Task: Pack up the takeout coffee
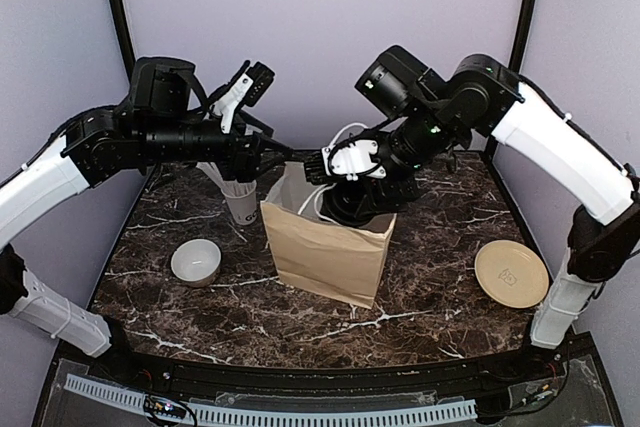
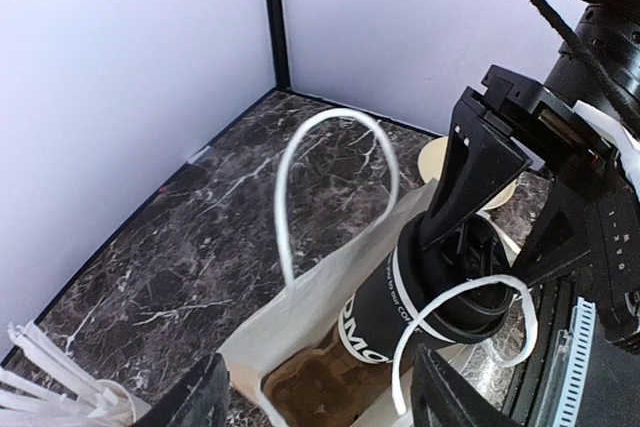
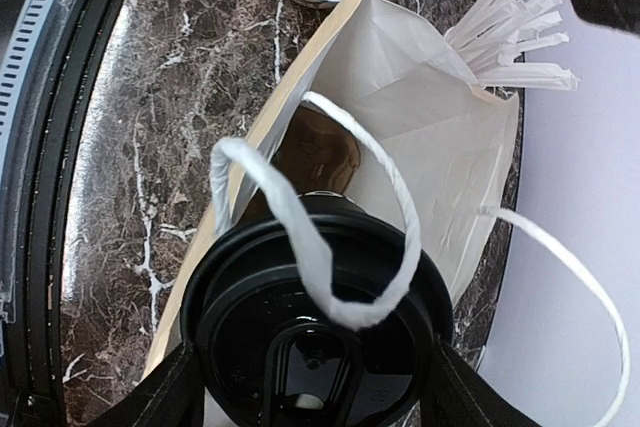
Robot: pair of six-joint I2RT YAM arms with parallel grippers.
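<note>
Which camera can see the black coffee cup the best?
The left wrist view: it shows the side of the coffee cup, lettering and all, tilted at the mouth of the bag. The right wrist view shows only its lid from above. In the top view the right arm mostly hides it.

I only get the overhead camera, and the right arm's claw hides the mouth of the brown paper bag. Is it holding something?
Observer: Yes. The left wrist camera shows a small black paper cup with white lettering clamped in the right gripper, at the mouth of the brown paper bag.
Operator: Is the bag empty underneath?
Observer: No, a brown moulded cardboard tray lies at its bottom.
Operator: Is anything in the cup's way?
Observer: The right wrist camera shows a white bag handle draped across the cup's round black lid.
</note>
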